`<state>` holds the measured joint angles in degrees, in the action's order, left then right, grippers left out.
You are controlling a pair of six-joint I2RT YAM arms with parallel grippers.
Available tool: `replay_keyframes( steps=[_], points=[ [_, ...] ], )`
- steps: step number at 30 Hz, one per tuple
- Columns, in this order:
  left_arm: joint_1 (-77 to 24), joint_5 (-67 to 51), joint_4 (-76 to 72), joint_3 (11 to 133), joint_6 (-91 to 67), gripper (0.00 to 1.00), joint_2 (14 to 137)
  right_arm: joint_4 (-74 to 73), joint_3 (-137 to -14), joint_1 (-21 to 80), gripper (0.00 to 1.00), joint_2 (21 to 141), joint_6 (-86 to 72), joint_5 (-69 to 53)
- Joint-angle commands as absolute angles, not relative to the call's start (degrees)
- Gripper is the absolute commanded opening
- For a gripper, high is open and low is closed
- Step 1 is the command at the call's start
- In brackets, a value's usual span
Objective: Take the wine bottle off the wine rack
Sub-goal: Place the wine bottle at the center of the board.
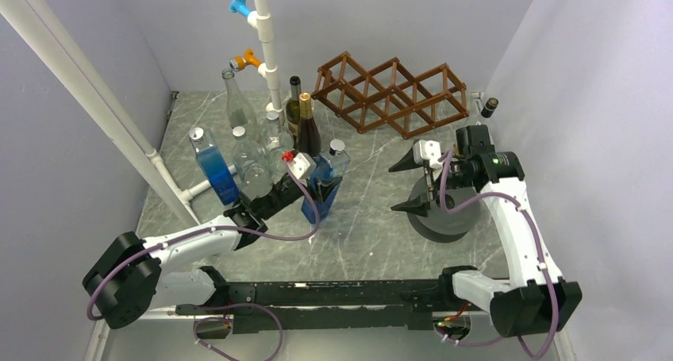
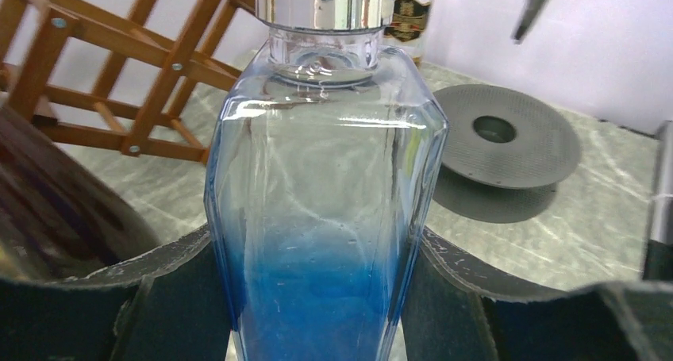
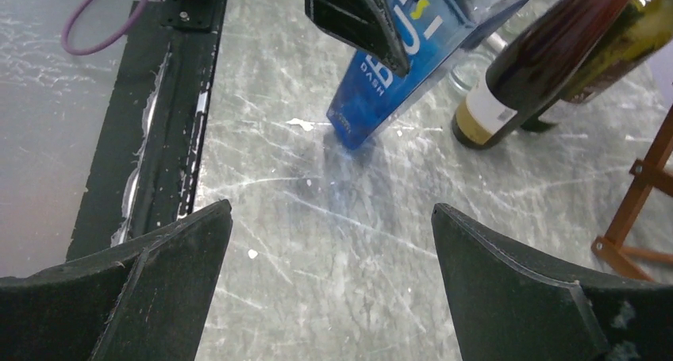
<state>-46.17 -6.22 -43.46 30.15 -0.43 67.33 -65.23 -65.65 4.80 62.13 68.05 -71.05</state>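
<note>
The brown wooden lattice wine rack (image 1: 393, 95) stands at the back of the table, and its cells look empty; part of it shows in the left wrist view (image 2: 119, 67). My left gripper (image 1: 317, 190) is shut on a blue-tinted glass bottle (image 1: 327, 174) with a silver cap, in front of and left of the rack. In the left wrist view the fingers (image 2: 159, 305) press both sides of the bottle (image 2: 325, 202). In the right wrist view the bottle (image 3: 405, 67) is tilted, its lower corner clear of the table. My right gripper (image 1: 394, 189) is open and empty, right of the bottle, over bare table (image 3: 329, 210).
Two dark wine bottles (image 1: 305, 127), clear glass bottles (image 1: 238, 99) and a second blue bottle (image 1: 214, 167) stand at the back left by a white pipe post (image 1: 266, 36). A grey round disc (image 1: 444, 214) lies under the right arm. A dark bottle top (image 1: 490, 105) is by the right wall.
</note>
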Motion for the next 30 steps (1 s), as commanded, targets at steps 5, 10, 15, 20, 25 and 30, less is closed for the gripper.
replay_keyframes(
  steps=[5, 10, 15, 20, 25, 30],
  points=[
    [-44.4, -27.2, -57.2, 36.4, -10.0, 0.00, 68.0, -72.4, -78.3, 7.2, 1.00, 72.6, 81.6, -76.4],
    [-44.4, -30.5, -60.9, 36.7, -12.7, 0.00, 70.5, -66.3, -79.5, 13.0, 1.00, 74.0, 71.3, -74.1],
    [-44.5, -32.3, -65.3, 37.7, -16.1, 0.00, 73.6, -57.3, -77.5, 18.7, 1.00, 73.8, 59.9, -70.1],
    [-44.5, -33.0, -67.8, 38.2, -18.0, 0.00, 75.4, -54.6, -78.6, 20.5, 1.00, 76.3, 53.6, -69.8],
    [-44.5, -33.7, -69.0, 38.5, -18.7, 0.00, 76.2, -52.5, -79.3, 21.9, 1.00, 78.6, 48.3, -69.7],
    [-44.6, -33.4, -69.2, 38.1, -18.2, 0.00, 76.0, -46.5, -78.9, 22.1, 1.00, 78.1, 40.9, -64.5]
  ],
)
